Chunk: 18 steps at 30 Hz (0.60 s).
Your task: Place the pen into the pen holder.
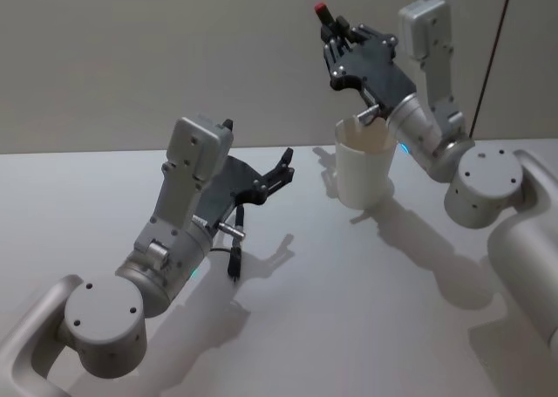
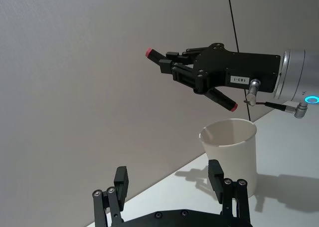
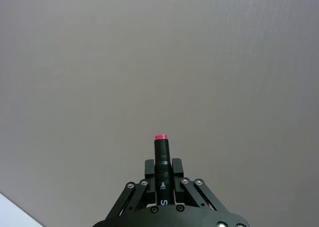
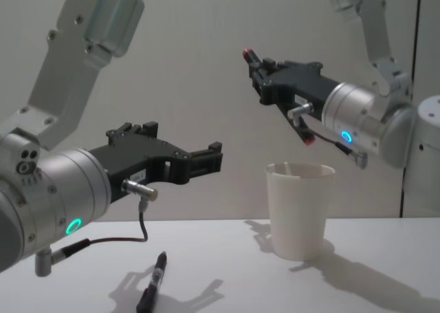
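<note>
Pen held slanted over the pen holder, lower end already above the mouth.

Pen [image 2: 223, 100] is clamped in the right tool [image 2: 167, 61]. Its long axis is tilted: lower red end hangs over the pen holder [image 2: 230, 154] clear of the rim, upper end leans toward the robot's left. Holder stands upright on the desk [image 1: 349, 310]. Next move likely needs tipping toward vertical, then straight down. Left tool [image 4: 214, 158] is spread wide, well apart, above a second pen [image 4: 152, 285].

White table [image 1: 349, 318]. Plain grey wall [image 1: 174, 48] rises behind the table. A thin dark cord [image 1: 493, 57] runs down the wall above the table's far right edge.
</note>
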Motion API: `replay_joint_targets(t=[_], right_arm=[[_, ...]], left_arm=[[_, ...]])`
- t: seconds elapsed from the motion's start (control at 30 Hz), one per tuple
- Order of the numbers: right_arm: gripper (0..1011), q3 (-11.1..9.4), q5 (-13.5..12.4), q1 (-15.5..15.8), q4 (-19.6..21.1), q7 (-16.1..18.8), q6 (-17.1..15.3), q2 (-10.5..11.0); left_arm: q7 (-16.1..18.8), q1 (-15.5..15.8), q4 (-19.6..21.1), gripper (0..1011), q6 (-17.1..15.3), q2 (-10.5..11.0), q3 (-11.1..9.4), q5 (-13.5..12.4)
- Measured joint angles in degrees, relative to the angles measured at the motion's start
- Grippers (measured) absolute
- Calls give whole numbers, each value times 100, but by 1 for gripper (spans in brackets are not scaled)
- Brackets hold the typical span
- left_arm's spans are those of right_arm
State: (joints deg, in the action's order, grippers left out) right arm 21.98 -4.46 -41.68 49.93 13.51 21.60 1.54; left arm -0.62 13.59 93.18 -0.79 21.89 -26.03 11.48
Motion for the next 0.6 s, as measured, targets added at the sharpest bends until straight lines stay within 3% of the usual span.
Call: replay_joint_targets(t=[0.6], right_arm=[[187, 12, 33, 118, -133, -197, -6, 5]], left_arm=[[0, 0, 0, 1001, 0, 0, 0, 0]])
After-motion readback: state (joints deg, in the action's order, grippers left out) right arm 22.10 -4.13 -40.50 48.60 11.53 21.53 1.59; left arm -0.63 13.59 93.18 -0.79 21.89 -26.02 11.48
